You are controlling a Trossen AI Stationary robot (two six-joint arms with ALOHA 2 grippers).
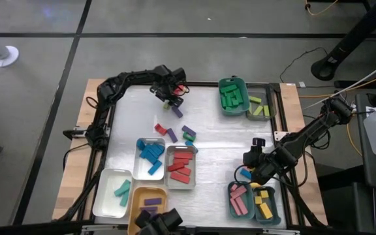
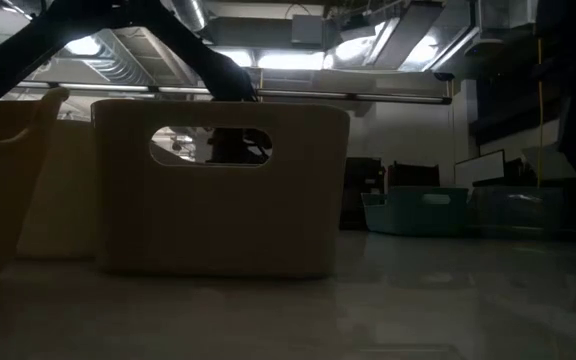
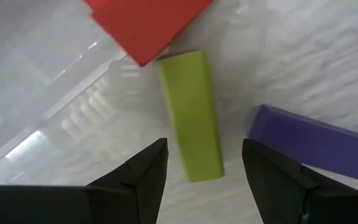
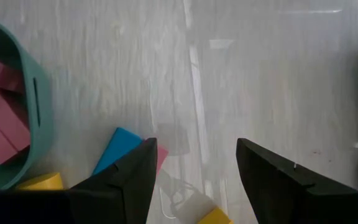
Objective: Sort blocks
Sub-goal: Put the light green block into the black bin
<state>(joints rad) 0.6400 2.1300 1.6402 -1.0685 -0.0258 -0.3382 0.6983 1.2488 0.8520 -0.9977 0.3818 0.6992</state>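
My left gripper (image 1: pixel 169 99) (image 3: pixel 205 146) hangs open near the table's far edge and points down. Its fingers stand on either side of a lime block (image 3: pixel 192 112) lying flat on the table, without touching it. A red block (image 3: pixel 145 22) and a purple block (image 3: pixel 316 143) lie close beside the lime one. My right gripper (image 1: pixel 252 163) (image 4: pixel 196 146) is open over bare table at the near right. A blue block (image 4: pixel 118 148) and a yellow block (image 4: pixel 42 181) lie by its fingers, next to a teal tray (image 4: pixel 41 118) holding pink blocks.
Trays stand around the table: green (image 1: pixel 232 96) and grey (image 1: pixel 261 106) at the far right, several at the near left and middle (image 1: pixel 181 166), and two teal ones at the near right (image 1: pixel 266 203). Loose blocks (image 1: pixel 172 135) lie mid-table. A beige tray (image 2: pixel 218 190) fills the low view.
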